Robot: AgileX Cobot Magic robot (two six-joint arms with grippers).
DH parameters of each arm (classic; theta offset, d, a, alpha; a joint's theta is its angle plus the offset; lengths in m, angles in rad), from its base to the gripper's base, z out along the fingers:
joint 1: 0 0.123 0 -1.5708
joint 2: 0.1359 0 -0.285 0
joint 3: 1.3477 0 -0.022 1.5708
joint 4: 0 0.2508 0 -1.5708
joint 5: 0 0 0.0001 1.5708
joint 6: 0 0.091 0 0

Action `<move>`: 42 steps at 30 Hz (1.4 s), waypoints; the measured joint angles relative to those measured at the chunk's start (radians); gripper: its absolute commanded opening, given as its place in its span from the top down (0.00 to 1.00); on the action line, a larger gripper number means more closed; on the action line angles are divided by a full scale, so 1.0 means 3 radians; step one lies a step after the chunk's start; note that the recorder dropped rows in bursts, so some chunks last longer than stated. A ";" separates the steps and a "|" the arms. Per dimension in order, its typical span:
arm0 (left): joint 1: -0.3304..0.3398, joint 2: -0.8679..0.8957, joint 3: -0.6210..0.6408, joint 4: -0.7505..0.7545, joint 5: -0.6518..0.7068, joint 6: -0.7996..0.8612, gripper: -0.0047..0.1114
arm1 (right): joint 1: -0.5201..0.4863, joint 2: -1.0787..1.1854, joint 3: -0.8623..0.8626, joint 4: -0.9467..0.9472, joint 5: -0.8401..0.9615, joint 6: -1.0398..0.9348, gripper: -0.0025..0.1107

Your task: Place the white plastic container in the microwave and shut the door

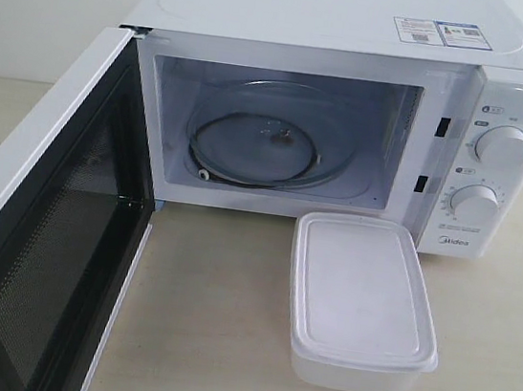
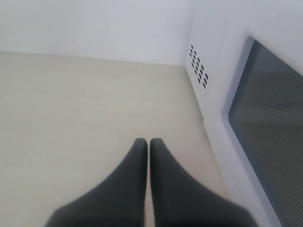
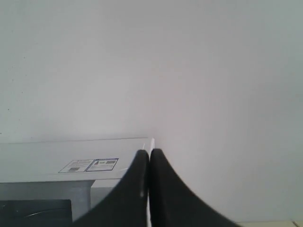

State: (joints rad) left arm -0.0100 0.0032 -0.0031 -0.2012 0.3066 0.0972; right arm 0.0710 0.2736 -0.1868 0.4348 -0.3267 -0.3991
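Exterior view: container [image 1: 363,301] before microwave [image 1: 343,13] | wrist views alone: left hand [image 2: 147,141], right hand [image 3: 149,151] seemingly pressed together

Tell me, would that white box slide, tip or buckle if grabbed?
The box sits flat and low on the table, so it probably slides rather than tips. Thin translucent plastic suggests it is light and may flex if squeezed.

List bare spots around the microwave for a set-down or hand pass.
Free: table between the open door and the container, before the cavity; table right of the container; the cavity, holding only its turntable. Crowded: the container sits close to the microwave by its knobs; the door blocks the left.
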 measured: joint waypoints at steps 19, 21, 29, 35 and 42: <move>0.0000 0.0000 0.0000 0.0000 0.0000 0.0000 0.92 | 0.0000 0.1969 0.0000 -0.0234 -0.0575 0.0077 0.98; 0.0000 0.0000 0.0000 0.0000 0.0000 0.0000 0.92 | 0.0000 0.2206 0.0000 -0.0422 -0.0681 0.0220 0.98; 0.0000 0.0000 0.0000 0.0000 0.0000 0.0000 0.92 | 0.0000 0.3224 0.0137 -0.1260 -0.1617 0.1049 0.98; 0.0000 0.0000 0.0000 0.0000 0.0000 0.0000 0.92 | 0.0000 0.3989 0.0157 -0.1426 -0.2233 0.1283 0.98; 0.0000 0.0000 0.0000 0.0000 0.0000 0.0000 0.92 | 0.0000 0.4929 0.0145 -0.1449 -0.2861 0.1630 0.98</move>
State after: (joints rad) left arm -0.0100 0.0032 -0.0031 -0.2012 0.3066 0.0972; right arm 0.0710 1.7522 -0.1433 0.0000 -1.1849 0.0898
